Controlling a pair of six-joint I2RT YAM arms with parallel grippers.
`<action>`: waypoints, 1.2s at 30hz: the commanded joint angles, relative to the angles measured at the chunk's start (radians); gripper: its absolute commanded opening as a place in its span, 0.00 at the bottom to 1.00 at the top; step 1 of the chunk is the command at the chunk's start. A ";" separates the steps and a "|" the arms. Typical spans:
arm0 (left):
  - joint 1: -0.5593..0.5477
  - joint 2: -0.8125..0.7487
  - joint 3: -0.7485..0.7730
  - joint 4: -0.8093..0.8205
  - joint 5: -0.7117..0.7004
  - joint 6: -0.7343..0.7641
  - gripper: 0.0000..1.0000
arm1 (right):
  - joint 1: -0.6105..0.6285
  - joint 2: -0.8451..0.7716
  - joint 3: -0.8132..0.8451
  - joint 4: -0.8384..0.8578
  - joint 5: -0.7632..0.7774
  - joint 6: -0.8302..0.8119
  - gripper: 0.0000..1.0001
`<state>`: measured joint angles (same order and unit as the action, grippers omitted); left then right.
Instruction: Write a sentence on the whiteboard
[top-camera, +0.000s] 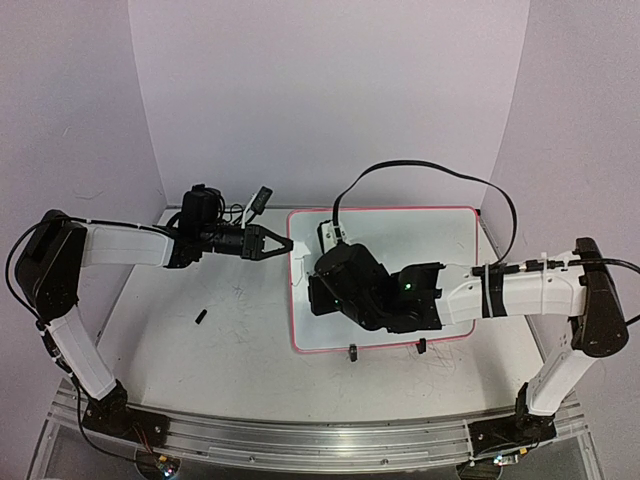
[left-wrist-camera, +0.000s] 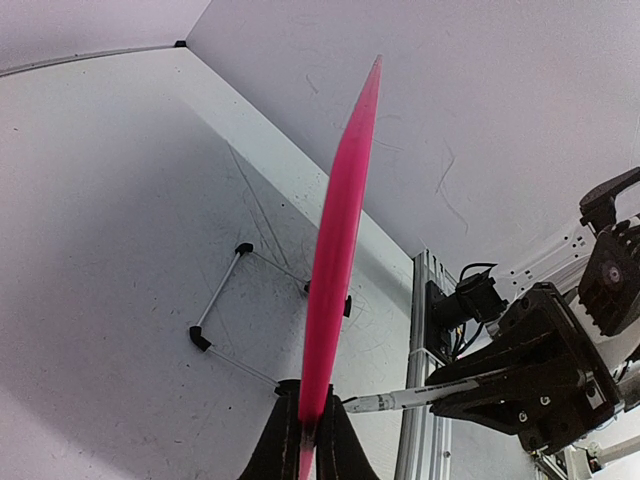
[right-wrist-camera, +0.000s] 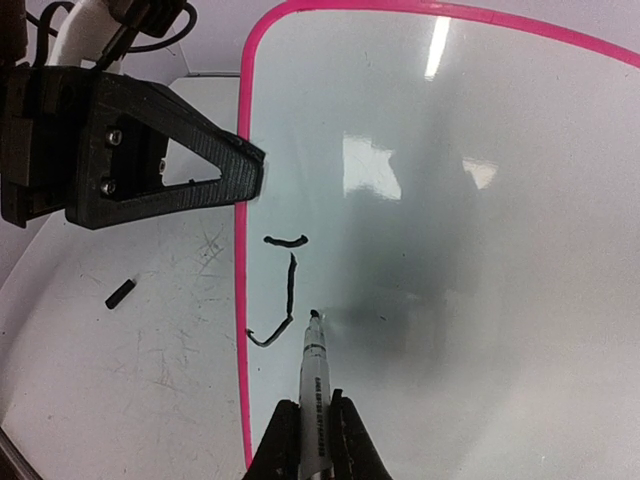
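place: robotics lab bench, probably a test cell | walls: plain white panels (top-camera: 330, 100) at 9, 12 and 3 o'clock | 6 o'clock: aluminium rail (top-camera: 300, 440) carrying bolted arm bases (top-camera: 105, 408) | surface: pen-scuffed grey tabletop (top-camera: 230, 345) | 1 o'clock: loose black cable (top-camera: 430, 168)

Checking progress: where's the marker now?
Right wrist view: the marker sits in the right gripper, tip on the whiteboard beside the black strokes, near its pink edge.

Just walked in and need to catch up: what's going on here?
The left gripper is clamped on the whiteboard's left edge. The right gripper holds a marker with its tip down on the board, next to a few black strokes near that edge. The sentence has barely been started.
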<state>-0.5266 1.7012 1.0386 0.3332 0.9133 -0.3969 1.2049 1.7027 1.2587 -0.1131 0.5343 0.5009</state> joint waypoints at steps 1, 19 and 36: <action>-0.008 -0.035 0.000 0.003 0.032 -0.032 0.00 | -0.005 0.004 0.040 0.026 0.032 -0.011 0.00; -0.008 -0.037 0.000 0.003 0.033 -0.033 0.00 | -0.004 0.002 0.006 0.015 0.000 0.020 0.00; -0.007 -0.031 0.003 0.002 0.034 -0.033 0.00 | 0.001 -0.037 -0.040 -0.008 0.035 0.062 0.00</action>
<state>-0.5266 1.7012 1.0386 0.3326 0.9124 -0.3969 1.2086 1.7006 1.2315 -0.1135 0.5303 0.5448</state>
